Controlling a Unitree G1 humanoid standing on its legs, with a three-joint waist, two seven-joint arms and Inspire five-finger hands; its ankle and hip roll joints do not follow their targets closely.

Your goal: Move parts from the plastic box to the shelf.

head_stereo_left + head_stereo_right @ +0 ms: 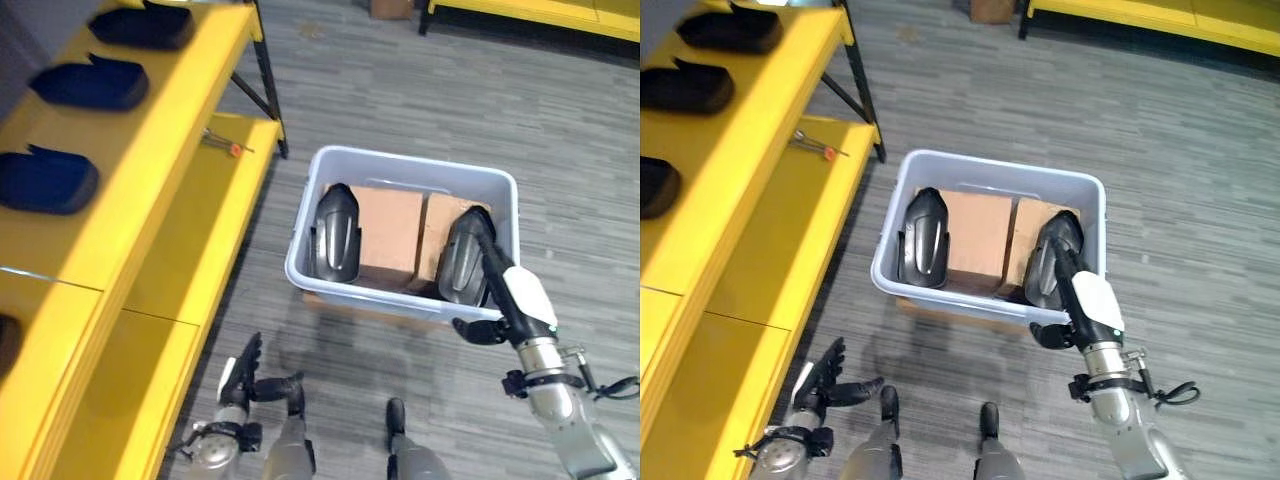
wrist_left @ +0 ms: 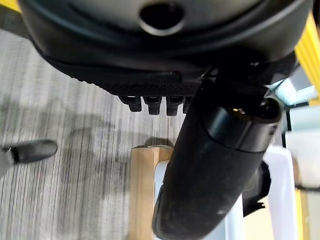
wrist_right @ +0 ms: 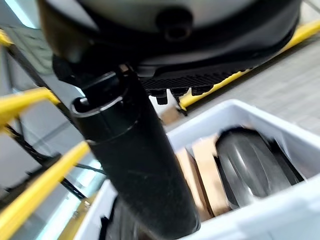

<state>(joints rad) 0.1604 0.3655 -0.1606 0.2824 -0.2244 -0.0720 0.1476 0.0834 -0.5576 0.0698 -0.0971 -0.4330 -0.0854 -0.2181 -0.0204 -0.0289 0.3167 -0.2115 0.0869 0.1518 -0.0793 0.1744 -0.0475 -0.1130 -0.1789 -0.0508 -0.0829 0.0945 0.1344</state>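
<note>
The pale plastic box (image 1: 400, 165) stands on the floor beside the yellow shelf (image 1: 160, 140). Two black curved parts lean upright inside it, one at the left (image 1: 335, 232) and one at the right (image 1: 460, 258), against brown cardboard boxes (image 1: 392, 228). My right hand (image 1: 500, 285) reaches over the box's near right rim, its straight fingers lying along the right part and its thumb outside the rim. The right wrist view shows that part (image 3: 250, 170) past the thumb. My left hand (image 1: 240, 375) hangs open low by the shelf's foot, holding nothing.
Four black parts (image 1: 90, 82) lie on the shelf's top level. A red-handled screwdriver (image 1: 225, 145) rests on the lower level. A wooden board (image 1: 365, 308) sits under the box. Another yellow shelf (image 1: 540, 10) stands at the far back.
</note>
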